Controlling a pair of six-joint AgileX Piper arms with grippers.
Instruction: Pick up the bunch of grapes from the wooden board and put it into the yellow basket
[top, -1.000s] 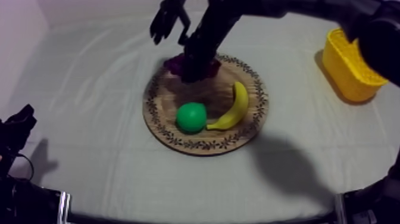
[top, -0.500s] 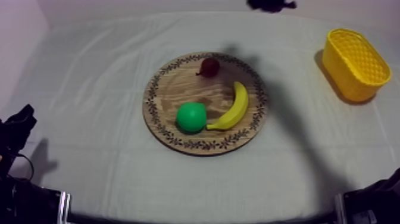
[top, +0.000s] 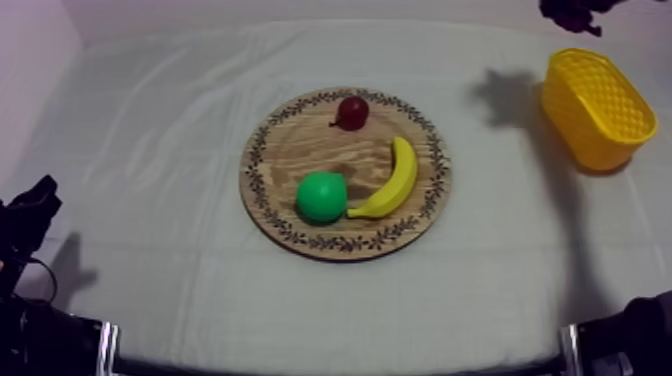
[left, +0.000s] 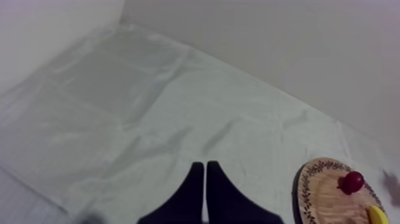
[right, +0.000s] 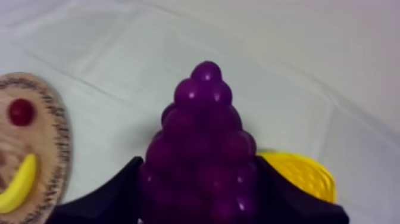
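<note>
Top view: you see the wooden board (top: 300, 150) mid-table carrying a pear (top: 321, 196), a banana (top: 392, 182) and a small red fruit (top: 352, 111). The yellow basket (top: 585, 135) sits far right, with the right gripper (top: 572, 12) at the far edge near it.
Left wrist view: left gripper (left: 205, 168) clenched on nothing.
Right wrist view: right gripper grasps the bunch of grapes (right: 205, 125) above the cloth, near the basket.

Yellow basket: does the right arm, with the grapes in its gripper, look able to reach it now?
Probably yes. The right gripper, shut on the bunch of grapes, hangs near the yellow basket; nothing stands between them, and the basket looks empty.
</note>
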